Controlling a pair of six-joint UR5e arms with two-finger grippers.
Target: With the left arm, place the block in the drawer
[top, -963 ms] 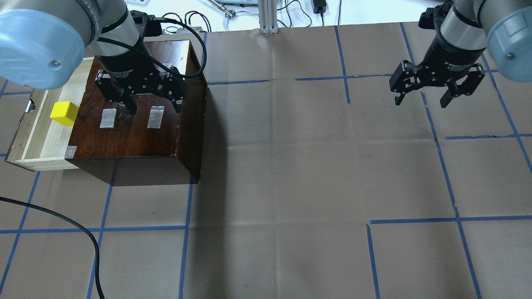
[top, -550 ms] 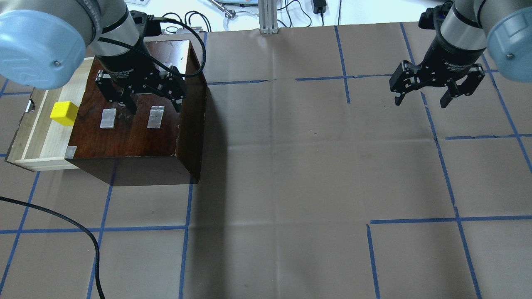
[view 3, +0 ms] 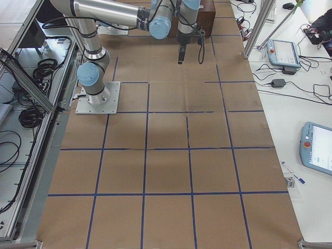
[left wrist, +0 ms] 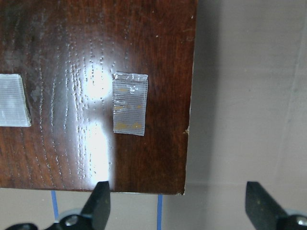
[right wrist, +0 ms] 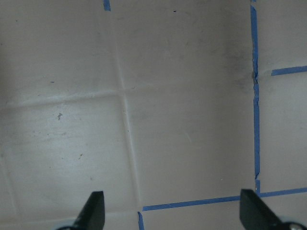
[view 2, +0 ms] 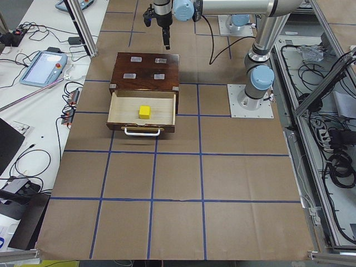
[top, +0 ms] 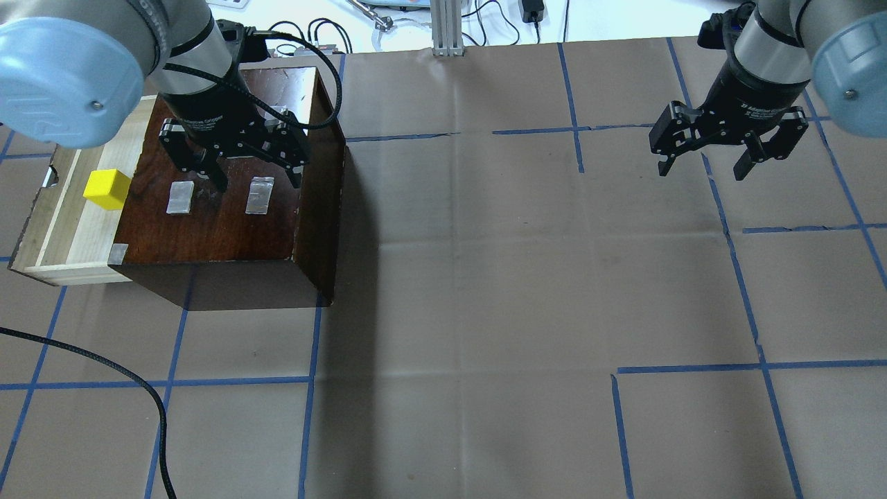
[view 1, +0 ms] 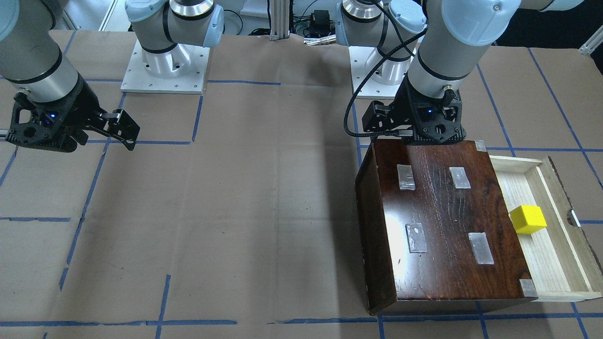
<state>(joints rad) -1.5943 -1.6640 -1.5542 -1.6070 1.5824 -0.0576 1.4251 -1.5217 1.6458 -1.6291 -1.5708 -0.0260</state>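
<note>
Block lies where it lay a second ago, on the floor of the open drawer, and nothing about it has shifted. The left gripper has barely moved over that second; only the loop of its cable sits a touch closer in. The right gripper is just where it was.

The block is a small, bright yellow cube with plain faces, resting flat on one face. It is much smaller than the gripper's spread. The pale wood drawer is pulled out from the dark box on the robot's left side. In the left side view the block sits about midway along the tray.

The left gripper hangs raised over the box top, above the grey tape patches. Its fingers are spread wide with nothing between them. Its wrist view shows only the glossy lid, two patches, a corner of the box and table beyond; the block is out of that view. The block lies off to the gripper's left, apart from it and lower, past the lid's edge.

The right gripper hovers over bare table well away, fingers likewise apart and empty.
</note>
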